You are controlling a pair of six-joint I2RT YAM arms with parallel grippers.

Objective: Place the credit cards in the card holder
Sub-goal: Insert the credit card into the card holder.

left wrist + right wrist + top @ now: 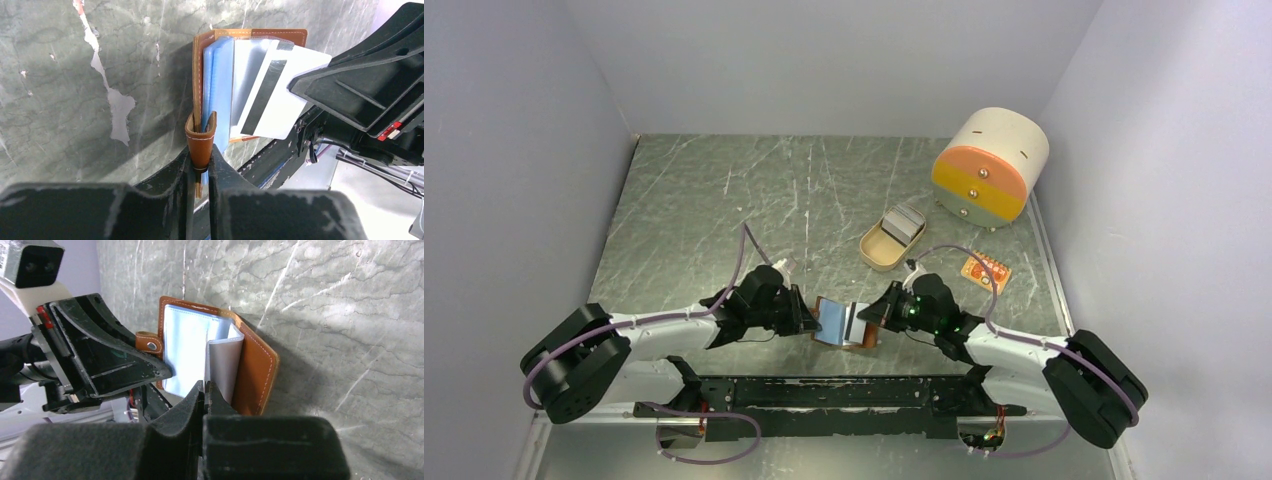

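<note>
Nothing legible — neither the credit card [290,95] nor the card holder [272,34] bears readable text.

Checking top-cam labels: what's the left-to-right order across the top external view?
left claw, shut on the holder's strap → card holder → right claw, pinching a credit card → cream-and-orange drum box
</note>
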